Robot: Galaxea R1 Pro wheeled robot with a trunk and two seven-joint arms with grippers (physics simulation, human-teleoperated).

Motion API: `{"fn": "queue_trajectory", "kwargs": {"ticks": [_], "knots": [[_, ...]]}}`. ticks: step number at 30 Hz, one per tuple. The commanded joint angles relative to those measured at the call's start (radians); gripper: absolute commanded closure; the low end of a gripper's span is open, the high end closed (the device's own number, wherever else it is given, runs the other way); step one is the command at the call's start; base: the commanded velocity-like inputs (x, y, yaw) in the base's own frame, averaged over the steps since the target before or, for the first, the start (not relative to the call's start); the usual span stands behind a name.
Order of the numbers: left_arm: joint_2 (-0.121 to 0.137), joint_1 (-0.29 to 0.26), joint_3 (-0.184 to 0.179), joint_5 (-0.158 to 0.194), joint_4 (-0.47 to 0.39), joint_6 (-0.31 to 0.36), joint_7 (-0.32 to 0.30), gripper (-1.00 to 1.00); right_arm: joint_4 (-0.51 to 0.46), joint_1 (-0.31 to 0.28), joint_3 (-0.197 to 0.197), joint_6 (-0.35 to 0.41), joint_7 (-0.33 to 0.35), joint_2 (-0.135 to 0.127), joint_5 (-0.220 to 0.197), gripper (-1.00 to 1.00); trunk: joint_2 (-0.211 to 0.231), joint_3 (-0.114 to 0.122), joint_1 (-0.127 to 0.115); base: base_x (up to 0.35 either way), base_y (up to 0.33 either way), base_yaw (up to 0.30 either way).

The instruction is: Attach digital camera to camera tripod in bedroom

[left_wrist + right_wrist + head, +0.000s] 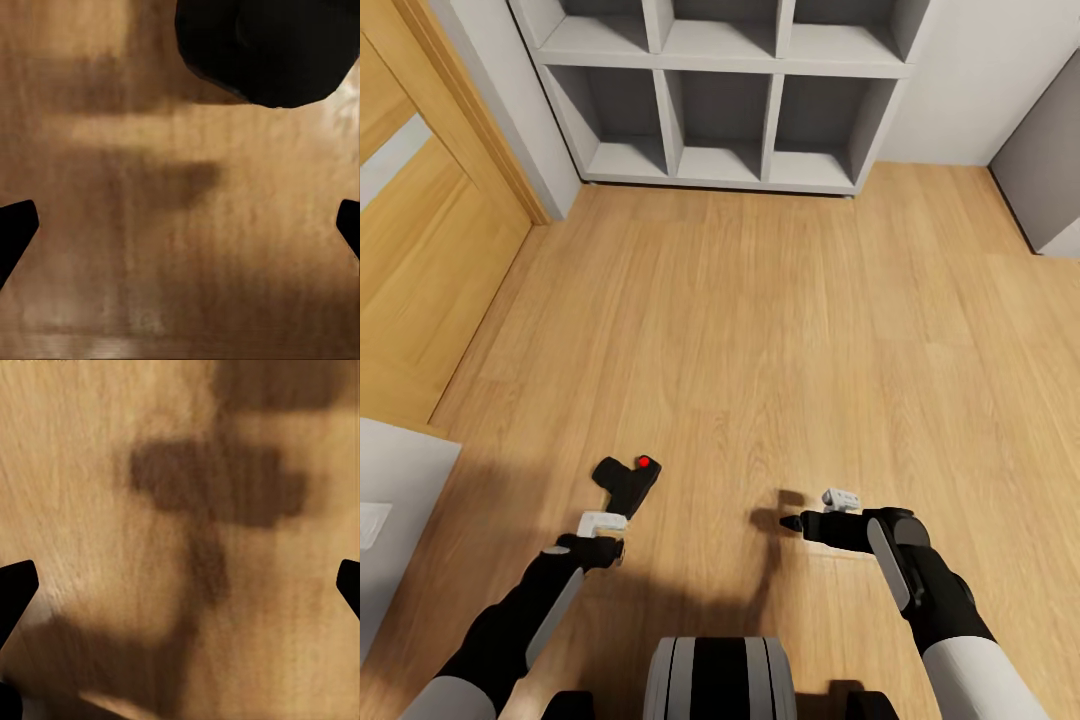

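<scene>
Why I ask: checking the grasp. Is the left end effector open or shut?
Open. The left end effector has its fingertips far apart in its wrist view, floor between them; the digital camera sits beyond them, not clamped.

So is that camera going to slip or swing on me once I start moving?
The digital camera looks like a rigid, matte-black body, so probably stiff and not very slippery. It appears to sit off to one side of the left end effector, not held, so it won't twist or swing with the gripper's motion. It looks small, so likely light. It is not actually gripped.
</scene>
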Motion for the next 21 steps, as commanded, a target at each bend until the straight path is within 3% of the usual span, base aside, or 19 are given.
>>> {"fn": "queue_trajectory", "kwargs": {"ticks": [1, 2, 7, 14, 16, 21], "knots": [[0.003, 0.000, -0.004, 0.002, 0.004, -0.027, 0.008, -1.00, -0.001, 0.000, -0.001, 0.005, 0.001, 0.000, -0.004, -1.00, 0.000, -0.001, 0.000, 0.000, 0.000, 0.000], [0.005, 0.000, -0.004, -0.014, 0.020, -0.086, 0.002, -1.00, -0.001, 0.000, -0.001, 0.005, 0.000, 0.000, -0.004, -1.00, 0.000, -0.001, 0.000, 0.000, 0.000, 0.000], [0.010, 0.000, -0.004, -0.073, 0.087, -0.231, -0.043, -1.00, -0.001, 0.000, -0.001, 0.004, -0.002, 0.000, -0.004, -1.00, 0.000, -0.001, 0.000, 0.000, 0.000, 0.000], [0.009, 0.000, -0.004, -0.171, 0.148, -0.330, -0.121, -1.00, -0.001, 0.000, -0.002, 0.004, -0.001, -0.001, -0.004, -1.00, 0.000, -0.001, 0.000, 0.000, 0.000, 0.000], [0.007, 0.000, -0.004, -0.245, 0.171, -0.386, -0.154, -1.00, -0.001, 0.000, -0.002, 0.004, -0.001, 0.000, -0.004, -1.00, 0.000, -0.001, 0.000, 0.000, 0.000, 0.000], [0.003, 0.000, -0.006, -0.283, 0.209, -0.410, -0.169, -1.00, -0.001, 0.000, -0.001, 0.004, -0.001, 0.000, -0.004, -1.00, 0.000, -0.001, 0.000, 0.000, 0.000, 0.000]]}}
